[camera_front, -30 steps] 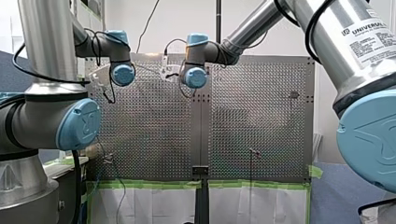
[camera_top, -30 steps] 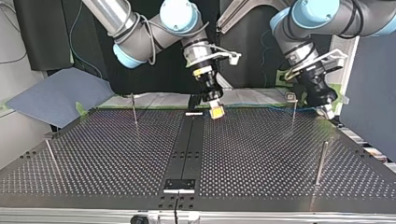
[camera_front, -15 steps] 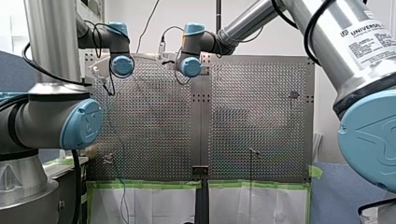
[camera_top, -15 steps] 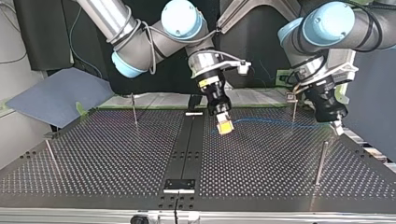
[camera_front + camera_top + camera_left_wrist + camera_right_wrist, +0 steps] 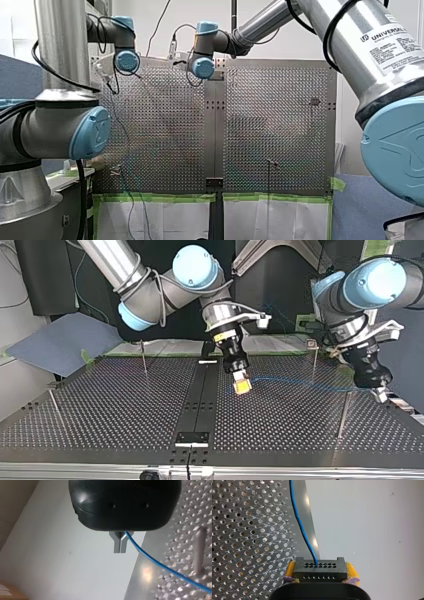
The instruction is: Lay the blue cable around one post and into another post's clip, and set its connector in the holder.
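In the right wrist view my right gripper (image 5: pixel 321 573) is shut on a black connector (image 5: pixel 319 566), clamped between its yellow pads (image 5: pixel 290 570). The blue cable (image 5: pixel 300 528) leaves the connector and runs ahead over the perforated plate. In the top view this gripper (image 5: pixel 242 385) hangs just right of the centre strip, above the plate. From there the cable (image 5: pixel 305 383) stretches to my left gripper (image 5: pixel 382 393) at the plate's right edge. The left wrist view shows its metal fingers (image 5: pixel 117 543) shut on the cable (image 5: pixel 160 565), with a post (image 5: pixel 200 551) beside it.
Thin posts stand on the plate in the top view: one at back left (image 5: pixel 143 358), one with a clip at back right (image 5: pixel 314 357), one at right front (image 5: pixel 343 414), one at left front (image 5: pixel 55 408). A black bracket (image 5: pixel 192 438) sits on the centre strip's near end.
In the top view both grippers have come forward, away from the plate's back edge. The connector moved nearer and lower, my left gripper went right, and the cable now spans the plate between them.
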You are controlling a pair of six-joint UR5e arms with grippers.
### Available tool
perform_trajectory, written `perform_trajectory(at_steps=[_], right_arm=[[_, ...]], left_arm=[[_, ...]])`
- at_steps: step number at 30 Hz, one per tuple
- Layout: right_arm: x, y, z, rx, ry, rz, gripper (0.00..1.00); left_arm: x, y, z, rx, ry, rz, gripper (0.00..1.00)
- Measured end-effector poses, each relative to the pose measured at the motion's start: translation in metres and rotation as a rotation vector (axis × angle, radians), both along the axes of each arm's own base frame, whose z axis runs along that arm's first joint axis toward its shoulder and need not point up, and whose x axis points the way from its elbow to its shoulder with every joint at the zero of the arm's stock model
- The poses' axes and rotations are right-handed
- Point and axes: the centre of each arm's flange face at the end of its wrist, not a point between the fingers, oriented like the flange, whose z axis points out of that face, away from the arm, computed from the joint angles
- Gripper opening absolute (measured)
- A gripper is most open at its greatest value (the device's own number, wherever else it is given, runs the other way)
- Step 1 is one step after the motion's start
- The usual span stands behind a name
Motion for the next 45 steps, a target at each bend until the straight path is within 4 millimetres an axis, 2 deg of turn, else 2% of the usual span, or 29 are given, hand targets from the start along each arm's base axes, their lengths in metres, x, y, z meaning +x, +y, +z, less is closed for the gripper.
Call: perform_trajectory(at_steps=[6,15,20,28,38,41,45], right_arm=[[0.004,-0.004,0.001,-0.001,0.0,-0.001,0.0],[0.011,-0.013,-0.006,0.005,0.014,-0.009,0.0],[0.014,-0.019,-0.012,0.009,0.019,-0.014,0.0],[0.019,-0.03,-0.017,0.009,0.018,-0.022,0.0],[0.032,-0.049,-0.037,0.03,0.048,-0.033,0.0],[0.033,-0.056,-0.034,0.029,0.046,-0.039,0.0],[0.031,-0.066,-0.018,0.013,0.024,-0.052,0.0]], left_arm=[[0.009,0.018,0.012,-0.013,0.0,-0.001,0.0],[0.03,0.047,-0.007,-0.012,0.043,-0.002,0.0],[0.04,0.06,-0.009,-0.004,0.037,-0.005,0.0],[0.062,0.07,-0.009,0.015,0.044,-0.027,0.0],[0.081,0.079,-0.013,0.04,0.065,-0.064,0.0],[0.088,0.082,-0.02,0.047,0.084,-0.076,0.0],[0.092,0.086,-0.025,0.054,0.097,-0.085,0.0]])
